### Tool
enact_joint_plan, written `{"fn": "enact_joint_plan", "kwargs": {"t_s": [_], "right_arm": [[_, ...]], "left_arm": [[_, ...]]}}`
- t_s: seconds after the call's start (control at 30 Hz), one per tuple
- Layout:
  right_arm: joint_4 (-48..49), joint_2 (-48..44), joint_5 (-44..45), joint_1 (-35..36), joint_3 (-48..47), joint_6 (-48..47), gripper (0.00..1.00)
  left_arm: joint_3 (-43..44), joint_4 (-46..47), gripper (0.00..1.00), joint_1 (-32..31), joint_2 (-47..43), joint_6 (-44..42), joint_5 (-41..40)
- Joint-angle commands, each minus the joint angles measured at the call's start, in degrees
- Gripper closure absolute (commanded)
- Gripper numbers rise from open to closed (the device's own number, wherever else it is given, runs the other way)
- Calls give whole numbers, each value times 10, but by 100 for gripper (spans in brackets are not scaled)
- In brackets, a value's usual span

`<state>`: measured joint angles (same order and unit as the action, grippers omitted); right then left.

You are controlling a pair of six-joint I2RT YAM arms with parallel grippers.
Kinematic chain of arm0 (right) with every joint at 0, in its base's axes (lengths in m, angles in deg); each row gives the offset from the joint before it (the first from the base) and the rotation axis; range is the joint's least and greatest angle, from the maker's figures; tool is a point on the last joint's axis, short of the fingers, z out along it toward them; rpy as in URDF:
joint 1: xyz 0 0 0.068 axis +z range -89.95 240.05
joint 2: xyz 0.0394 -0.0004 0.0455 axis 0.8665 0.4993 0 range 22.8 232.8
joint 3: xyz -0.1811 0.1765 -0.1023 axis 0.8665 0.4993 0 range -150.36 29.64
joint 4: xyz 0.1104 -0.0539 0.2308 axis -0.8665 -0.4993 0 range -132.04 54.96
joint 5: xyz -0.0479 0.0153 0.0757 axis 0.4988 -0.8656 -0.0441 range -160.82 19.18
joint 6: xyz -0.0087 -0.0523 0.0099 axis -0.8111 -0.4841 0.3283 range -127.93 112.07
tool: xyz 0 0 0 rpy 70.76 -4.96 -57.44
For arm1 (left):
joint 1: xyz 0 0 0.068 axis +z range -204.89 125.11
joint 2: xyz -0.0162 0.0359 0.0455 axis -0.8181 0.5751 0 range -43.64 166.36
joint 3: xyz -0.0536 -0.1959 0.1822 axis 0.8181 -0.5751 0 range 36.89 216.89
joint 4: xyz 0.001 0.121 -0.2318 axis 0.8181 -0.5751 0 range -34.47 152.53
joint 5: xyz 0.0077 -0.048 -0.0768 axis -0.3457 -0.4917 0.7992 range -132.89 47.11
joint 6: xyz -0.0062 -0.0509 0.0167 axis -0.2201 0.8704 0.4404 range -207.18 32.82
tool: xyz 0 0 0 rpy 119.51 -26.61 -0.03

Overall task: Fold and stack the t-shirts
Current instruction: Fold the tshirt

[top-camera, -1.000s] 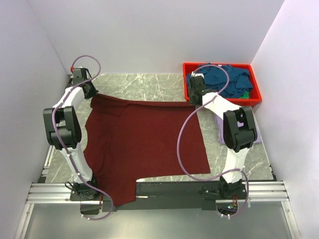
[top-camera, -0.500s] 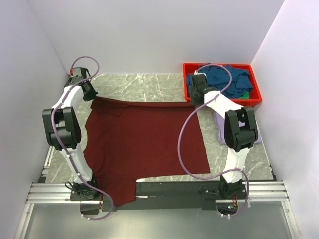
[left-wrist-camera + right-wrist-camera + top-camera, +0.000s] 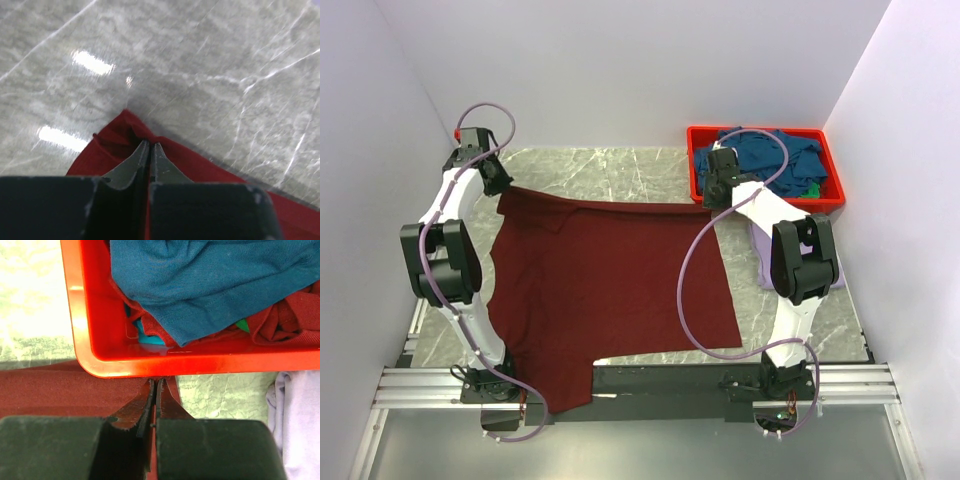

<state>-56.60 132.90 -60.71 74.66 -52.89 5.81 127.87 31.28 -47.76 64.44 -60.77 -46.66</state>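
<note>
Overhead view of a grey marble table (image 3: 620, 165) with two white arms reaching away from the camera.

On the left, the left gripper (image 3: 150, 145) has its fingers pressed together on the far left corner of the maroon shirt (image 3: 610, 280). Its wrist view shows a small peak of red cloth pinched between the tips, raised a little off the marble. Compared with a second ago, this gripper sits slightly farther out to the left, and the corner has gone with it.

In the middle, the maroon shirt lies spread flat over most of the table. Its far edge now runs in a straighter line between the two grippers, and its near edge hangs over the front of the table.

On the right, the right gripper (image 3: 155, 382) is likewise clamped on the far right corner of the maroon shirt, just in front of the wall of the red bin (image 3: 85, 315). It has barely shifted, perhaps a touch to the right.

The bin holds teal shirts (image 3: 770, 160) in a loose heap, with some dark red cloth among them. A lavender shirt (image 3: 295, 430) lies on the table beside the bin, partly hidden under the right arm.

The small outward pull appears to be stretching the far edge taut, so the shirt is being flattened ready for folding; no fold is made yet, and the heap in the bin waits
</note>
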Motion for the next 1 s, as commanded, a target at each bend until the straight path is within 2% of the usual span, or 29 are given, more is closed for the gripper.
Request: {"fn": "enact_joint_plan", "kwargs": {"t_s": [0.0,0.13,0.27,0.37,0.57,0.97], "right_arm": [[44,-22,0,-8,-42,16,100],[42,-13,-16,-8,-51,25,100],[37,-3,-26,-8,-61,30,100],[35,2,-32,-8,-64,32,100],[35,-4,-33,-8,-62,30,100],[39,1,-40,-8,-57,32,100]], "left_arm": [[7,71,91,0,5,7,5],[28,119,83,0,70,18,32],[68,131,56,0,120,16,55],[60,140,46,1,115,16,46],[-44,187,47,36,43,32,43],[-91,184,53,56,74,17,77]]}}
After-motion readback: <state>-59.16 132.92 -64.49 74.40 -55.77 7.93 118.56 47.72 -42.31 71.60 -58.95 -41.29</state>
